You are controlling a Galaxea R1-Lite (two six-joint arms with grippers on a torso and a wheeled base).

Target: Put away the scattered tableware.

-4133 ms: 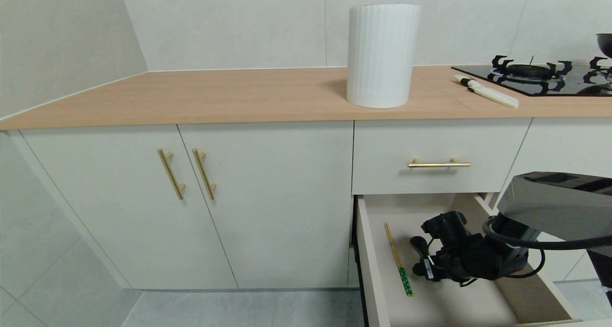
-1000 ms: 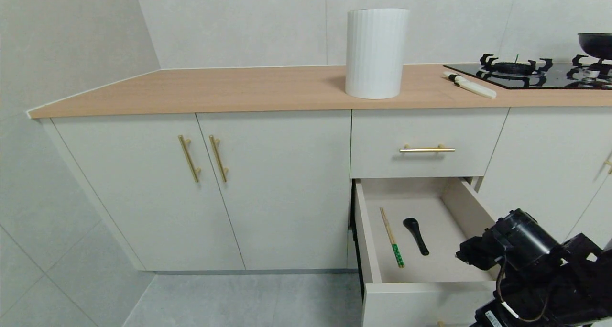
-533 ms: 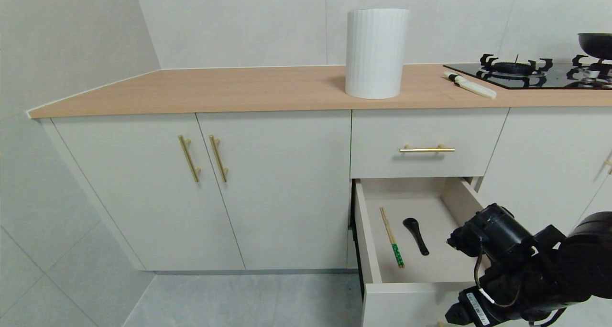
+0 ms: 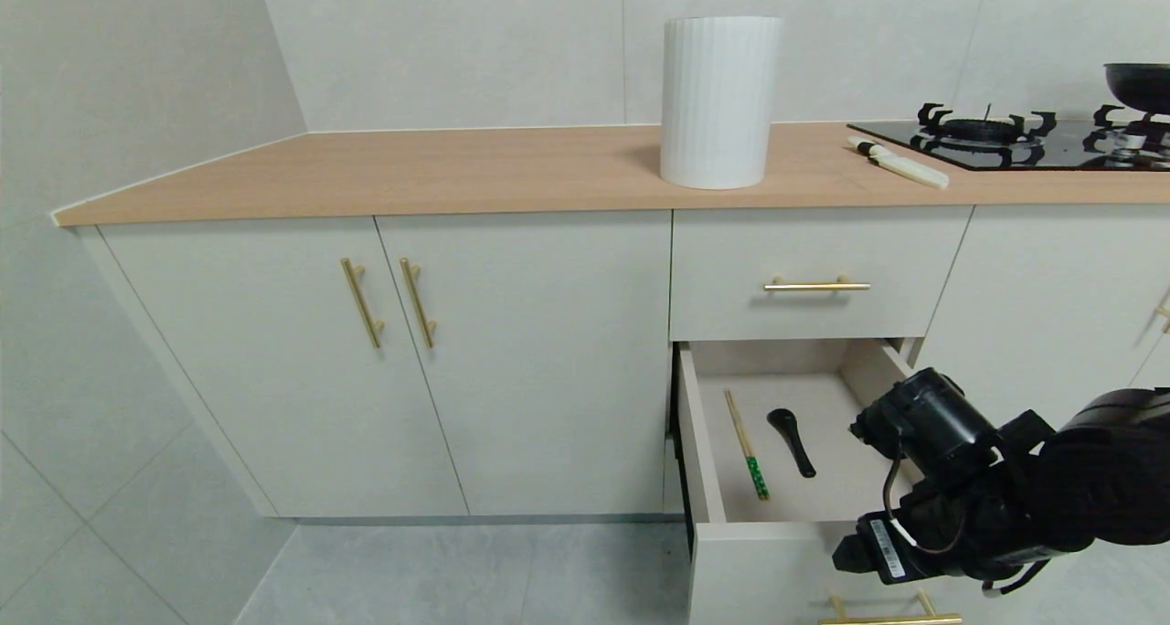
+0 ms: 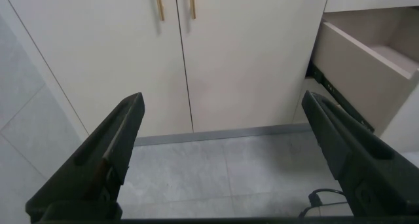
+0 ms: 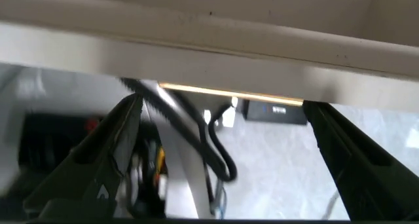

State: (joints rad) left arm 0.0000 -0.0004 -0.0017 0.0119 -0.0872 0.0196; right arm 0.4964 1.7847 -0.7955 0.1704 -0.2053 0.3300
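Chopsticks (image 4: 747, 457) and spoon (image 4: 792, 440) are lying in open drawer (image 4: 702, 460), lower right. Knife (image 4: 900, 163) is sitting on desk (image 4: 457, 173), upper right: likely light, stiff, slick; grip by handle. Left hand (image 5: 222, 99) and right hand (image 6: 221, 105) are gaping, empty.

We saw wooden chopsticks with green tips (image 4: 747, 445) and a black spoon (image 4: 792, 441) lying side by side, not touching, in the open pale drawer (image 4: 701, 451).

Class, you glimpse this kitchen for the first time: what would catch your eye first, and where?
The open lower drawer draws the eye: chopsticks and a black spoon lie side by side, apart, on its floor. Above, a tall white ribbed canister stands upright on the countertop.
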